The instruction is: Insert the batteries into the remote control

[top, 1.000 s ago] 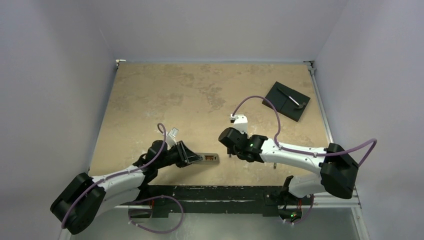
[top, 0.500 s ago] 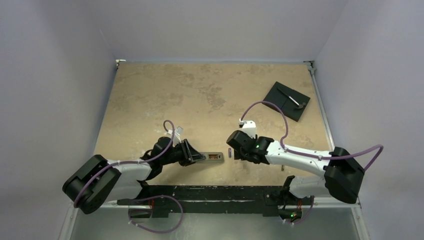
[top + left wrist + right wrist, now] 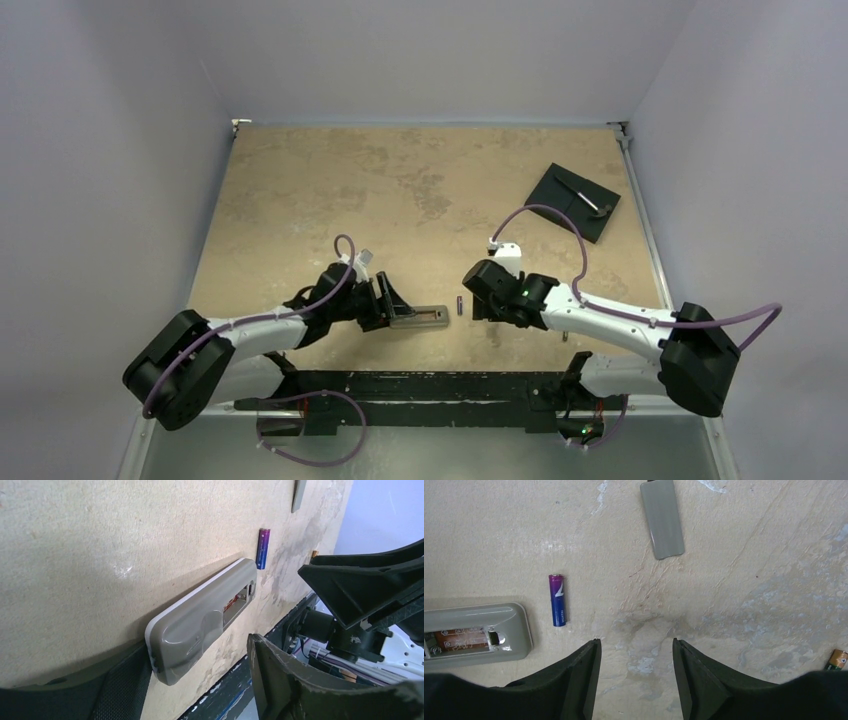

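top external view shows the bench (image 3: 300, 190) with the remote control (image 3: 422, 317) lying grey back up near the front edge, its battery bay uncovered. its left end sits between the left fingers (image 3: 280, 680), which are spread wide and not clamped on it. the right fingers (image 3: 584, 680) are also parted, over bare bench with nothing between them; the narrow grey cover strip (image 3: 662, 519) lies well beyond their tips, and one battery (image 3: 557, 600) lies off to their side, just beside the remote's right end without touching it.
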Motion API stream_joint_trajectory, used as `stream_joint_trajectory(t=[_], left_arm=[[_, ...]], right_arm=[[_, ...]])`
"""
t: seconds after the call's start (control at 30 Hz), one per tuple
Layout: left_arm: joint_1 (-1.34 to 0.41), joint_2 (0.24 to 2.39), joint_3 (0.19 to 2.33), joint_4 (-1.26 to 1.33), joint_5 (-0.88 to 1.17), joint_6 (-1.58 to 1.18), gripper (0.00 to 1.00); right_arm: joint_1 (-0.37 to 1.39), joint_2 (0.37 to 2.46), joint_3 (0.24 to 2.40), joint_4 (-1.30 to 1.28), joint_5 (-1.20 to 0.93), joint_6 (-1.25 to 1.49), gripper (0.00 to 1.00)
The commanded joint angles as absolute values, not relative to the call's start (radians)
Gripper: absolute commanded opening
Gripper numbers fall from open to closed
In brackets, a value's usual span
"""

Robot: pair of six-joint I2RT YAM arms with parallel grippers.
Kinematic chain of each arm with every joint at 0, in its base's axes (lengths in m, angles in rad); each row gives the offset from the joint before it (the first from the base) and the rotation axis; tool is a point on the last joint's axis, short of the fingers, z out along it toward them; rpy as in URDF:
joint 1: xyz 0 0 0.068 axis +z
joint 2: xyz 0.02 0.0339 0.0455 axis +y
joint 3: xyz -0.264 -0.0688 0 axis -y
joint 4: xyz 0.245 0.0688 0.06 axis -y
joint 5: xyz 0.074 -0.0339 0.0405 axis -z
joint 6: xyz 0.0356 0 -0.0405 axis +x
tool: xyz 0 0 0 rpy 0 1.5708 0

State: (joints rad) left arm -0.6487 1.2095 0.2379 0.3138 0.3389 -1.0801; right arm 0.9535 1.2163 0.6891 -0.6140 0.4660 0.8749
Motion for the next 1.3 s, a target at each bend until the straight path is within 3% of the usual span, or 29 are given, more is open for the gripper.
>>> stream_joint_trajectory(t=[0.0,0.67,1.27], left_arm=[[-0.646,1.211,0.261,0.066,0.207,-0.976,0.69],[-0.645,1.089,0.371,-0.224,0.093,-0.94,0.7],[-0.646,1.013,0.362,-0.244,0.124,-0.925,0.68]], right_arm=[[0.948,1.203,0.691,-0.609,0.433,0.888,0.62],[0.948,1.328,0.764,-0.446,0.352,0.784,0.63],[0.948,1.5,0.832,-0.397,0.369,0.78,0.5]])
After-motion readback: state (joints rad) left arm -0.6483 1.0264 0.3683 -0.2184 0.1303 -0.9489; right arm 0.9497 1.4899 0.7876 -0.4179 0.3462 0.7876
